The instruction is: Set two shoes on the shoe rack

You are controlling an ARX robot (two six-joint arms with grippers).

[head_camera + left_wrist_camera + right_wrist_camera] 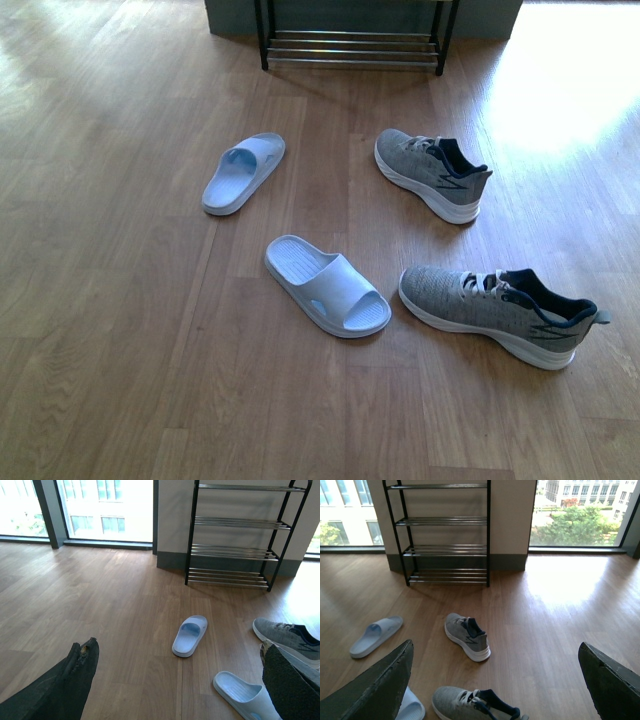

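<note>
Two grey knit sneakers lie on the wooden floor, one further off and one nearer. Left of them lie two pale blue slides, a far one and a near one. The shoe rack stands at the back with bare chrome bars. My left gripper is open and held level, short of the slides. My right gripper is open and held level, short of the near sneaker. Neither arm shows in the front view.
A grey wall base runs behind the rack. Large windows flank it and a bright sun patch falls on the floor at the right. Bare wooden floor spreads to the left of the slides.
</note>
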